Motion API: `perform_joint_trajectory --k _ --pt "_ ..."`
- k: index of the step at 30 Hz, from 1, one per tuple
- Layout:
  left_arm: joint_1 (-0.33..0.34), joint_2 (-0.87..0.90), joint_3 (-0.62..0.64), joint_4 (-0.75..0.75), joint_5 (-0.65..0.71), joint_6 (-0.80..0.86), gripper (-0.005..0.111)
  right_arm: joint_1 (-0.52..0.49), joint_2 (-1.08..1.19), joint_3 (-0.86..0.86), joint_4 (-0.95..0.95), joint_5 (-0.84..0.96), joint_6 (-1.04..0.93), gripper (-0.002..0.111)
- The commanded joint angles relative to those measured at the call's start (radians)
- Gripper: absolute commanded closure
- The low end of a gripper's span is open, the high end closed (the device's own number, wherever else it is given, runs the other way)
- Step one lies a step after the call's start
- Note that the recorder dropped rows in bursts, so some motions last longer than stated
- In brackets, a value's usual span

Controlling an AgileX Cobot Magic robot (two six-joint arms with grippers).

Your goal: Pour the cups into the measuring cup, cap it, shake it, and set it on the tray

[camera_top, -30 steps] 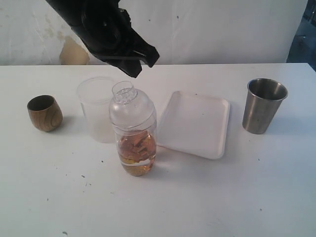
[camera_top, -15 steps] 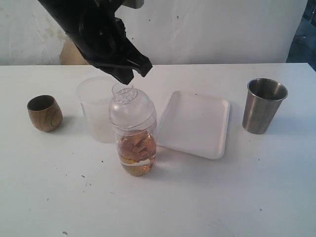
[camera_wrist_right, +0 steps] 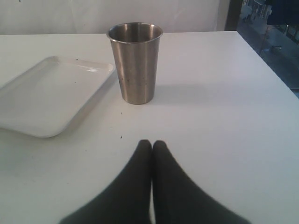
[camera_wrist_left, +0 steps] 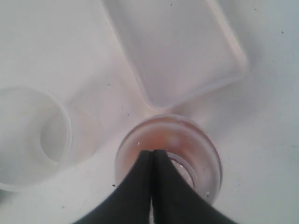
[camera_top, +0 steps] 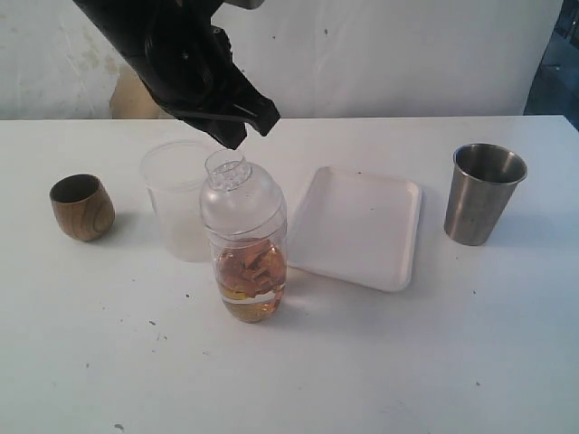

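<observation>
The measuring cup [camera_top: 244, 244] is a clear vessel with a narrow, uncapped neck, and it holds amber liquid. It stands mid-table, and no scale shows on it. My left gripper [camera_top: 237, 137] hangs shut just above its neck with nothing in it. In the left wrist view the gripper [camera_wrist_left: 153, 151] covers part of the cup's mouth [camera_wrist_left: 196, 140]. The wooden cup [camera_top: 81, 207] stands at the left. At the right stands the steel tumbler [camera_top: 483, 193], upright. The white tray [camera_top: 357, 226] lies empty between them. My right gripper [camera_wrist_right: 152, 142] is shut and empty, well above the table, short of the tumbler [camera_wrist_right: 135, 63].
A frosted translucent cup [camera_top: 176, 199] stands right behind and left of the measuring cup, almost touching it. It also shows in the left wrist view [camera_wrist_left: 32, 137]. The tray's edge [camera_wrist_right: 51, 93] lies close beside the tumbler. A white wall runs behind the table.
My left gripper has shifted a little to the left and now sits over the measuring cup's neck. Nothing on the table has moved.
</observation>
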Motion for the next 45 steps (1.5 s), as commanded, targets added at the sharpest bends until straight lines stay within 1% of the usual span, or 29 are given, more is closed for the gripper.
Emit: perform_joint_trajectory --k 1,6,10,14,24,36,45 --pt "-0.004 -0.004 0.02 0.013 0.017 -0.011 0.107 0.004 -0.002 0.004 0.001 -0.002 0.001 0.108" --pt "-0.004 -0.004 0.038 -0.013 -0.05 -0.006 0.107 0.004 -0.002 0.004 0.001 -0.002 0.001 0.108" --pt "-0.004 -0.002 0.038 -0.046 -0.076 0.013 0.107 0.004 -0.002 0.004 0.001 -0.002 0.001 0.108" --pt "-0.004 -0.002 0.038 -0.102 -0.067 0.044 0.107 0.004 -0.002 0.004 0.001 -0.002 0.001 0.108" --pt "-0.004 -0.002 0.038 -0.104 -0.005 0.046 0.107 0.004 -0.002 0.004 -0.001 -0.002 0.001 0.108" --pt "-0.004 -0.002 0.038 -0.123 -0.018 0.069 0.107 0.004 -0.002 0.004 0.001 -0.002 0.001 0.108" --pt "-0.006 -0.002 0.133 -0.123 -0.089 0.087 0.107 0.004 -0.002 0.004 0.001 -0.002 0.001 0.108"
